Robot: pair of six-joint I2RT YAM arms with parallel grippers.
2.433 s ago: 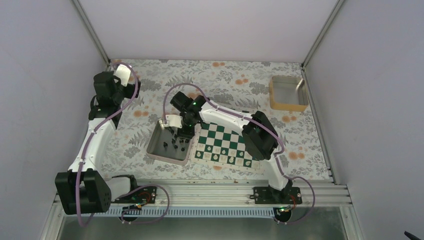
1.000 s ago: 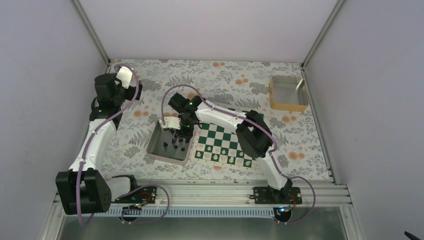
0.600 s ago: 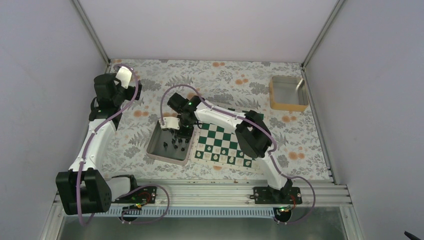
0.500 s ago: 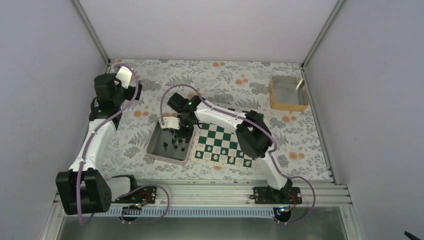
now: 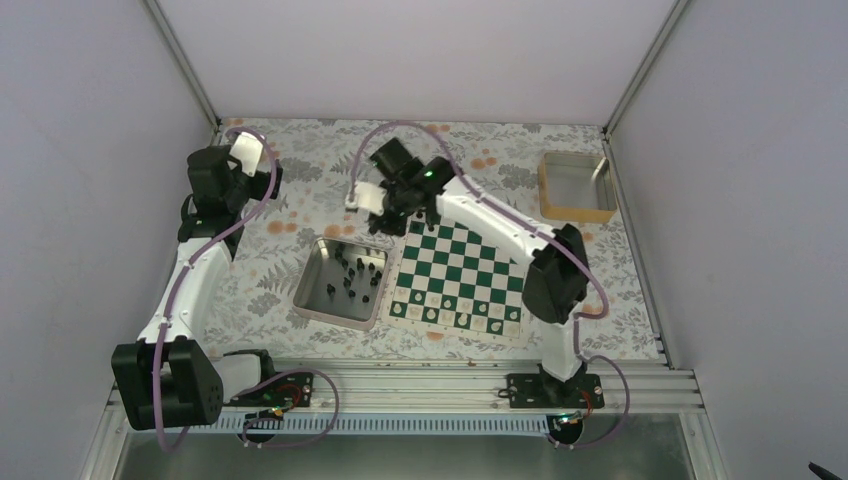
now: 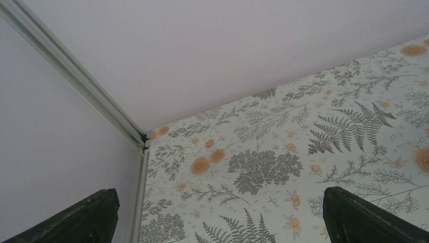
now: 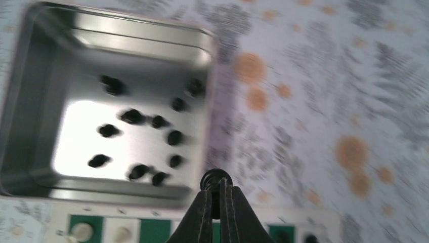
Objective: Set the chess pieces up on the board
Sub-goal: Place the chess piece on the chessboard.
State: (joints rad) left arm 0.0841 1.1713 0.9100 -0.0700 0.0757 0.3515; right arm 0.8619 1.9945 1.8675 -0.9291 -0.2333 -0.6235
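Observation:
In the right wrist view my right gripper (image 7: 218,185) is shut on a small black chess piece (image 7: 216,177), held in the air over the tablecloth between the tray and the board's far-left corner. From above, that gripper (image 5: 400,214) hangs just beyond the green and white board (image 5: 462,272). Several more black chess pieces (image 7: 132,116) lie in the metal tray (image 7: 35,76). Pale pieces (image 5: 430,314) stand along the board's near row. My left gripper (image 6: 217,215) is open and holds nothing, over the cloth near the back-left corner (image 5: 238,163).
The metal tray (image 5: 312,300) sits just left of the board. A yellow-sided container (image 5: 577,187) stands at the back right. White walls with metal corner posts (image 6: 76,81) enclose the flowered tablecloth. The right arm's links (image 5: 500,225) stretch over the board.
My right gripper closed on a black piece in the tray, then rose and swung away toward the board's far-left corner with it. The left arm has not moved.

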